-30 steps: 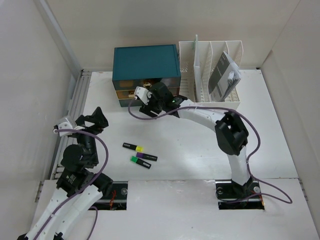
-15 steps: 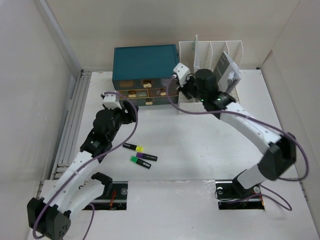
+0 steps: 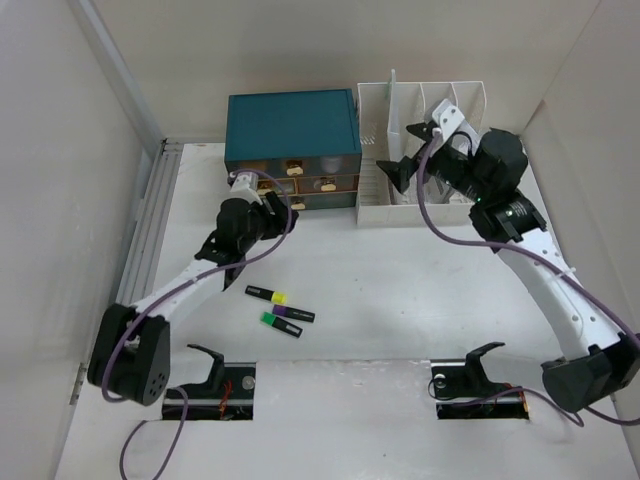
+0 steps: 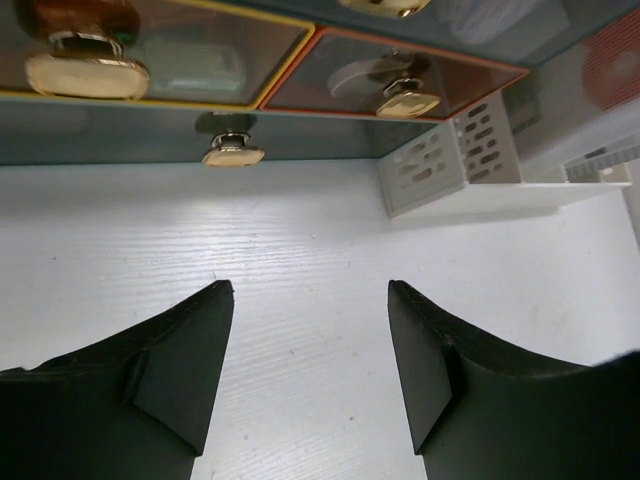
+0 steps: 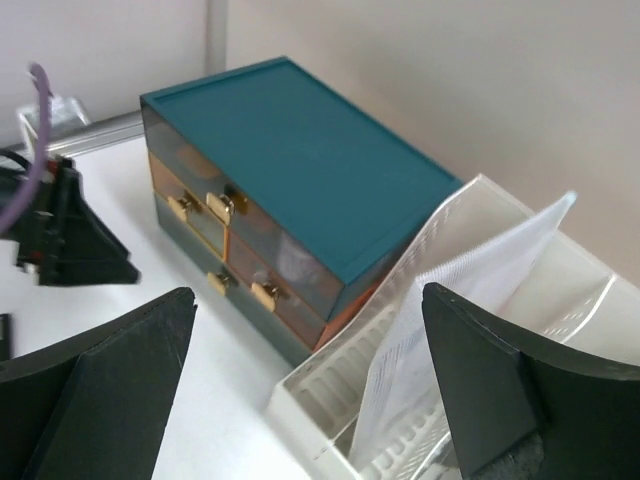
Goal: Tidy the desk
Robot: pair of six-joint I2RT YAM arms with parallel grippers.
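Observation:
The white desk (image 3: 400, 290) carries a teal drawer box (image 3: 291, 128) and a white slotted file rack (image 3: 375, 150) at the back. My left gripper (image 3: 275, 208) hovers low just in front of the box's bottom drawers. In the left wrist view it (image 4: 310, 290) stands open over bare desk (image 4: 300, 220), with a brass knob (image 4: 232, 152) ahead. My right gripper (image 3: 408, 152) hangs above the file rack. In the right wrist view it (image 5: 308, 300) is wide open and empty, above the rack (image 5: 350, 390) and a white mesh sheet (image 5: 470, 300).
Three highlighters lie mid-desk: a yellow-capped one (image 3: 266, 293), a green-capped one (image 3: 272, 320) and a purple one (image 3: 293, 313). A metal rail (image 3: 150, 225) runs along the left edge. Two cut-outs (image 3: 225, 385) sit at the front. Walls close in on three sides.
The left arm has moved right and down to the drawer fronts. The right arm swung from the drawers to above the file rack, and its jaws spread wide.

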